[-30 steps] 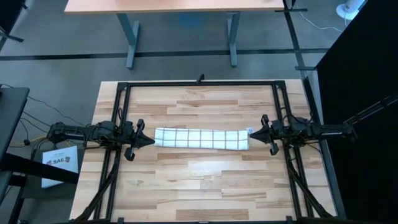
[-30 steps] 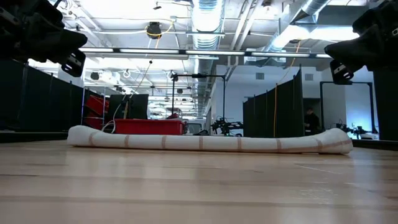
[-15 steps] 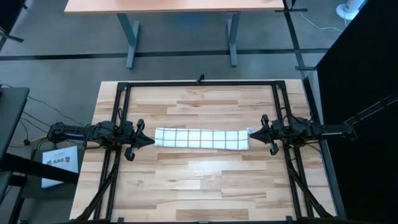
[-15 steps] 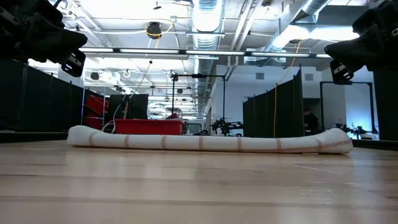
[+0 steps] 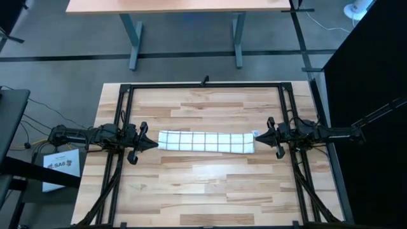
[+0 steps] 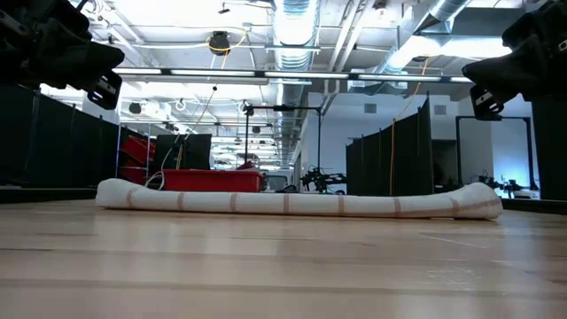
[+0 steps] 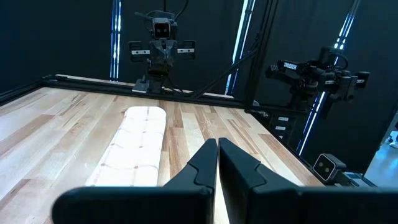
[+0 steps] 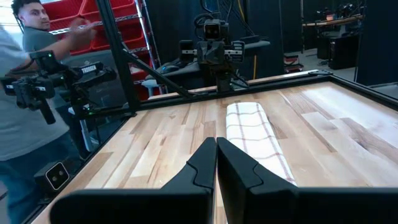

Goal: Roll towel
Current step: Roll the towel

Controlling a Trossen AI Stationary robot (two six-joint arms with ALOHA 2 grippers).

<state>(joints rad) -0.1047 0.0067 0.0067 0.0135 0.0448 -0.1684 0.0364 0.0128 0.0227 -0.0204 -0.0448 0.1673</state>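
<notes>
The towel (image 5: pixel 205 141) lies fully rolled mid-counter (image 5: pixel 210 191), the left hand (image 5: pixel 154 144) and right hand (image 5: pixel 257 135) closed, empty, just off its ends, so seemingly nothing remains but retreat.

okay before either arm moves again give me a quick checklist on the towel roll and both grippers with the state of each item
1. The towel is rolled into one long tube lying flat on the table: ok.
2. Roll looks even along its length in the low view, no loose flap showing: ok.
3. Left gripper shut, empty, just off the roll's left end: ok.
4. Right gripper shut, empty, at the roll's right end beside the small tag: ok.
5. Both grippers raised above the tabletop: ok.
6. Whether the roll's underside seam is tucked: cannot tell.
</notes>
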